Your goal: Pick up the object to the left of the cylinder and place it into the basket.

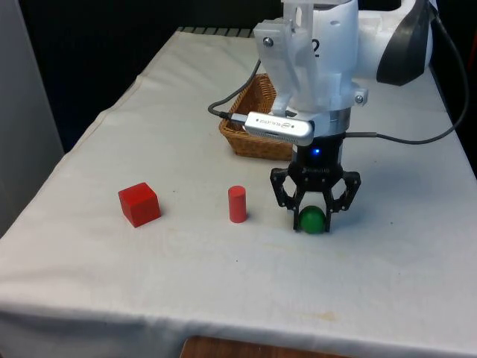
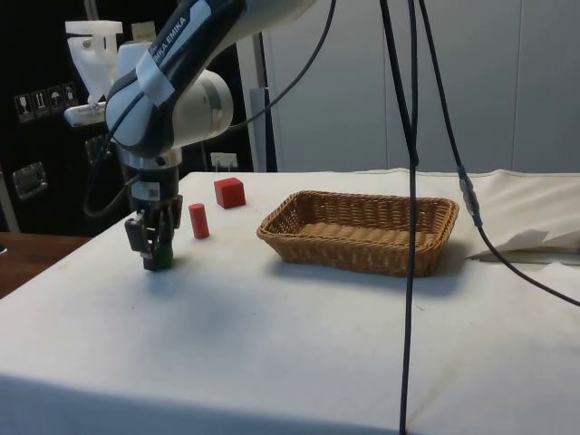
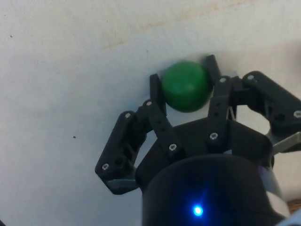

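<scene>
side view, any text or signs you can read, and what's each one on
"EMIKA", white letters on the dark band of the arm.
Small white handling symbols on the dark cabinet, pictograms, no words.
A small label above the end effector is too small to read.

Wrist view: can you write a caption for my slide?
Gripper closed around a green ball on the white cloth.

Even overhead light, soft shadows on the cloth (image 1: pixel 186 298), no glare
</scene>
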Controlling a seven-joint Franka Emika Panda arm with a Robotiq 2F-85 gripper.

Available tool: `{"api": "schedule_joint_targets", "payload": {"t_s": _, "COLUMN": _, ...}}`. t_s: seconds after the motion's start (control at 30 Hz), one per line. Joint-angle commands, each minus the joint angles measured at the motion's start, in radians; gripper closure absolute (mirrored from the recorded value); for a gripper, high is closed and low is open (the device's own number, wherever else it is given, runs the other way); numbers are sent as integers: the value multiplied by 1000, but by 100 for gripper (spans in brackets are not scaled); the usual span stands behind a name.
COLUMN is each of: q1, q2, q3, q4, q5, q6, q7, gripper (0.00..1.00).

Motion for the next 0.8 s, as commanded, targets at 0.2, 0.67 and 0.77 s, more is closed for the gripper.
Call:
{"api": "schedule_joint_targets", "payload": {"t_s": 0.2, "q1": -3, "q2": 5, "q3": 2, "q4": 7, "q5": 1, "q6": -1, "q7": 1, "gripper": 100}}
{"api": "schedule_joint_targets", "payload": {"t_s": 0.67, "q1": 20, "q2": -49, "q3": -38, "q4": 2, "q5": -12, "q6": -48, "q7": 5, "gripper": 100}}
{"api": "schedule_joint_targets", "payload": {"t_s": 0.77, "q1": 25, "q2": -60, "q3": -45, "q4": -1, "q5": -15, "q6": -56, "q7": 5, "gripper": 100}}
